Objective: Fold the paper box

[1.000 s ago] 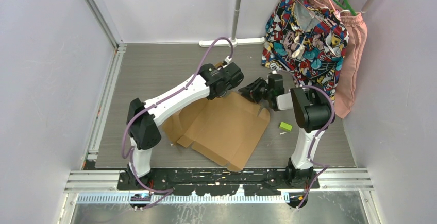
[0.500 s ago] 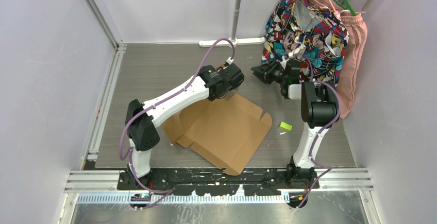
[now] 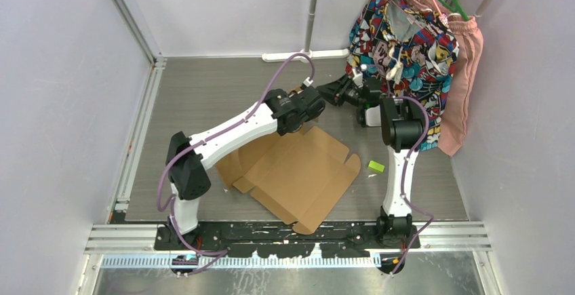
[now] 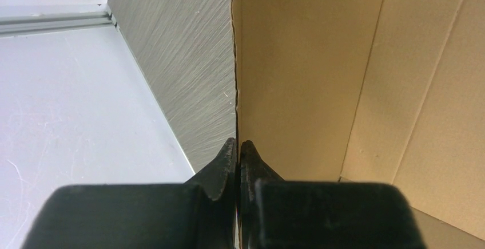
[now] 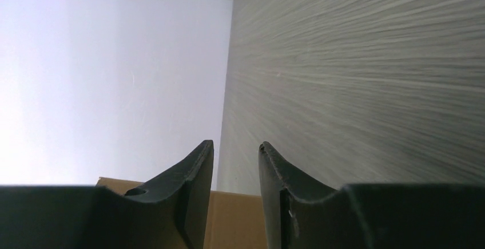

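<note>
While clamping the left gripper (image 4: pixel 237 149) onto the far edge of the partly raised, plain brown corrugated cardboard paper box (image 3: pixel 302 169), hovers beyond it with right gripper (image 5: pixel 235 146) parted, empty.

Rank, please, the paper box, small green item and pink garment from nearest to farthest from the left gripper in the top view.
1. paper box: its far edge is clamped in the left gripper.
2. small green item: lying right of the box.
3. pink garment: hanging far right.
</note>
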{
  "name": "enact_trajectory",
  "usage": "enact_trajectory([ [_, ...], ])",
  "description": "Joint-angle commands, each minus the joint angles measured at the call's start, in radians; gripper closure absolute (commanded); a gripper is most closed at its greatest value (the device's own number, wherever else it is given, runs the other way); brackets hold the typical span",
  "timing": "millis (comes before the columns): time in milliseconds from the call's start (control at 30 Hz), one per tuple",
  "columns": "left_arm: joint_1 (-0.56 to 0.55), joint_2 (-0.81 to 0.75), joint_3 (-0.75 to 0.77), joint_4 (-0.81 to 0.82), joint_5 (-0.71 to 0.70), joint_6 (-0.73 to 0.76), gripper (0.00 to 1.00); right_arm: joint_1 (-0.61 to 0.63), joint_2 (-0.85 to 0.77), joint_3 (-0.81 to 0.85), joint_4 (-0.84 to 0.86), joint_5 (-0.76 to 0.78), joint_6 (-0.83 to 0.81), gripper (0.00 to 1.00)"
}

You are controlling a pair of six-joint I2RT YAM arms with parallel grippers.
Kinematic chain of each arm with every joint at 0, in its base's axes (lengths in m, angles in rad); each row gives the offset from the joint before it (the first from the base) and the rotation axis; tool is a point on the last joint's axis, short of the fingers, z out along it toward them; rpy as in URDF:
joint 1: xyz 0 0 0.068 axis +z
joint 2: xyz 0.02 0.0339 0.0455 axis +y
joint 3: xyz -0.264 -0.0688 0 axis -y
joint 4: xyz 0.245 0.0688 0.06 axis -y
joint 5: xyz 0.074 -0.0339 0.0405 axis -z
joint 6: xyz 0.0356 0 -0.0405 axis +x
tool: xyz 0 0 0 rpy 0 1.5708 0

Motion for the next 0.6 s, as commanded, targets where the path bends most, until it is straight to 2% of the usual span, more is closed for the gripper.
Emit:
enact_trajectory([
  [0, -0.010, 0.010, 0.004, 0.043, -0.035, 0.001, 1.00, 0.054, -0.039, 0.010, 0.148, -0.069, 0.002, 0.60],
  [300, -0.044, 0.021, -0.027, 0.043, -0.151, -0.003, 1.00, 0.070, -0.054, -0.068, 0.203, -0.045, 0.016, 0.60],
  [433, -0.057, 0.025, -0.024, 0.035, -0.156, -0.021, 0.79, 0.068, -0.077, -0.105, 0.183, -0.037, 0.002, 0.59],
  [567, -0.073, 0.029, 0.000, 0.011, -0.156, -0.041, 0.69, 0.069, -0.114, -0.147, 0.147, -0.025, -0.016, 0.56],
])
